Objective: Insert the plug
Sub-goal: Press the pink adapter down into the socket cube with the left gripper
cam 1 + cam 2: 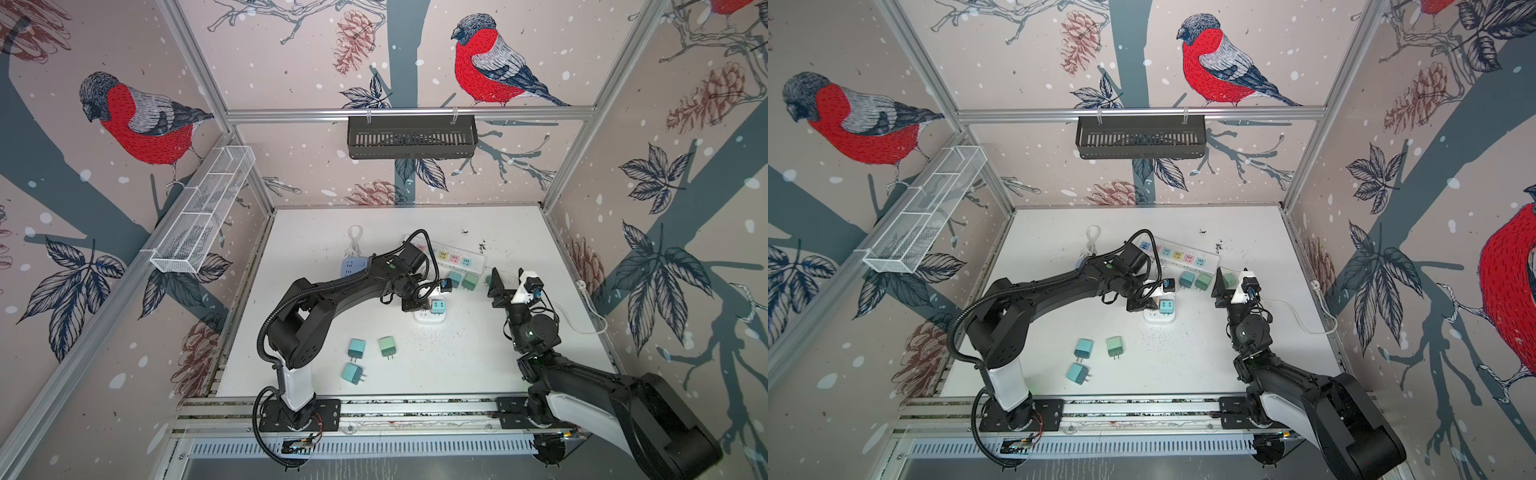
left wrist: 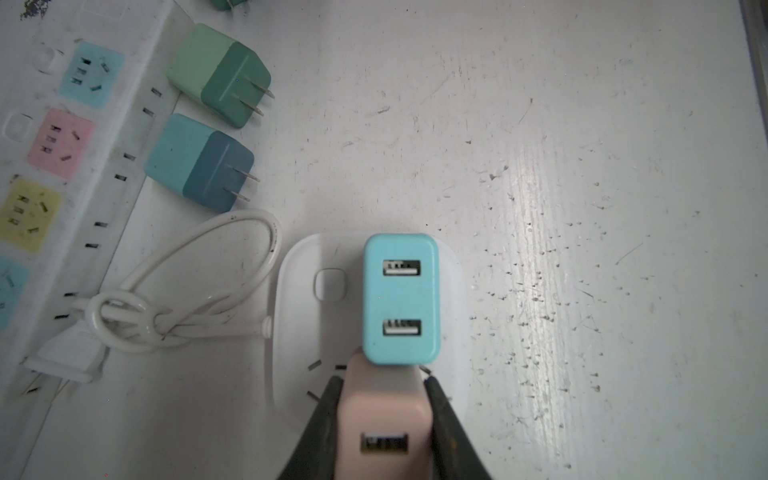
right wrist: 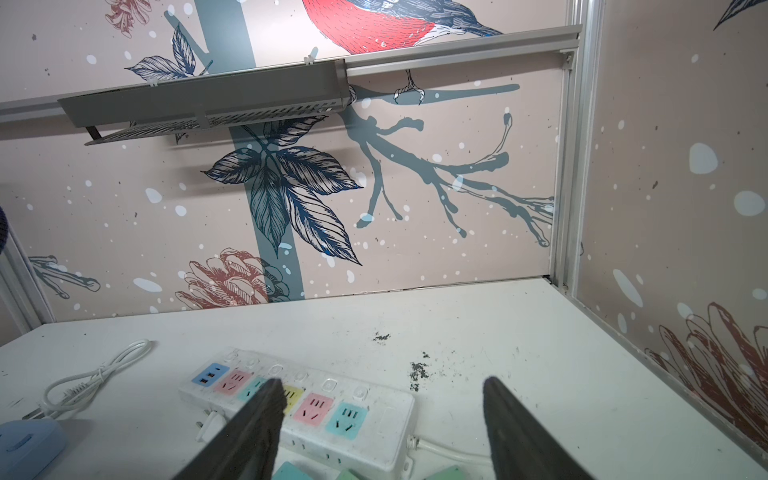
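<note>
Plug (image 2: 382, 419): pale pink block w/ USB port (image 2: 384, 444).

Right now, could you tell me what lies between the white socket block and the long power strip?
A bundled white cord lies between socket block and power strip, seen in the left wrist view.

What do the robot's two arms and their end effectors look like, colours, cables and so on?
The left arm and right arm are mostly black, each with a white link near its base. A black ribbed conduit loops beside the left one. The left end effector and right end effector each have two tapering black fingers. A white camera mount tops the right wrist.
</note>
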You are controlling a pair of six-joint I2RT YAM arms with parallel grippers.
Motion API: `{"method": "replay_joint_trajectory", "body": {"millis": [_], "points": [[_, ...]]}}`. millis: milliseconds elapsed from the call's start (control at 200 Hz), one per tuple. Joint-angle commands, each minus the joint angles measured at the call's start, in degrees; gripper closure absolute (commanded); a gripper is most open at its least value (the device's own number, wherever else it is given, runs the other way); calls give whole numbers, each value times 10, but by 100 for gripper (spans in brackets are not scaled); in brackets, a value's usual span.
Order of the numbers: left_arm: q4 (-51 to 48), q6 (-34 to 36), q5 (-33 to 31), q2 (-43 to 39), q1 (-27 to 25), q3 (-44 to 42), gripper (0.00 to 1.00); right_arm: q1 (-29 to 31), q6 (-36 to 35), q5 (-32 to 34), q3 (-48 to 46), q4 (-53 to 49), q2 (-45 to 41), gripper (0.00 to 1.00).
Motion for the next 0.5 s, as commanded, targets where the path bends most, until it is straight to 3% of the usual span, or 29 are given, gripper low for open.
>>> {"method": "replay_joint_trajectory", "body": {"millis": [0,495], "points": [[-32,-1,-9,4,-2,3,100,0,6,-6,0,10,-2,25],[-43,-8,-12,-3,-9,2,100,0,6,-6,-3,10,-7,25]]}}
